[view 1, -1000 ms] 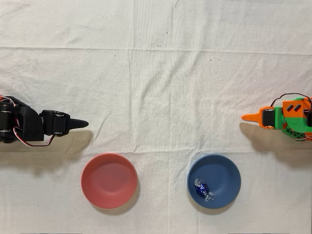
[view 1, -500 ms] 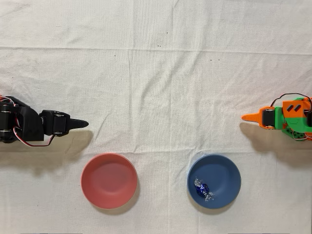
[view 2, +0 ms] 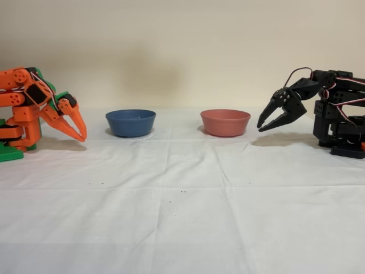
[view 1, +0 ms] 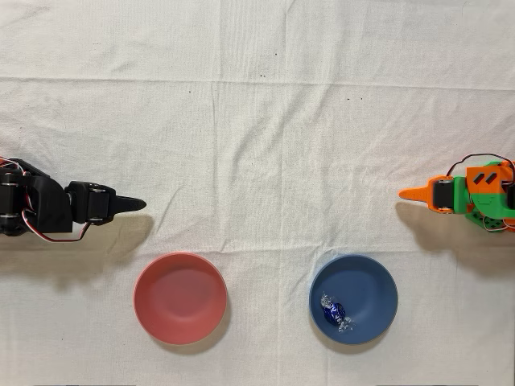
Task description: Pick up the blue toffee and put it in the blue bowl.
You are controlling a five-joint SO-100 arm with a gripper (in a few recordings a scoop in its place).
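The blue toffee [view 1: 334,310] already lies inside the blue bowl [view 1: 378,285], lower right of the overhead view. The orange arm's fingers [view 2: 81,135] sit nearly closed, empty, well apart; nothing seems left.

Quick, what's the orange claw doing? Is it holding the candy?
Orange gripper: shut, holding nothing, parked at the table's edge.
The toffee lies in the blue bowl.

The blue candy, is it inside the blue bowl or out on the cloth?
Inside. The blue toffee lies within the blue bowl, near its lower-left side in the overhead view.
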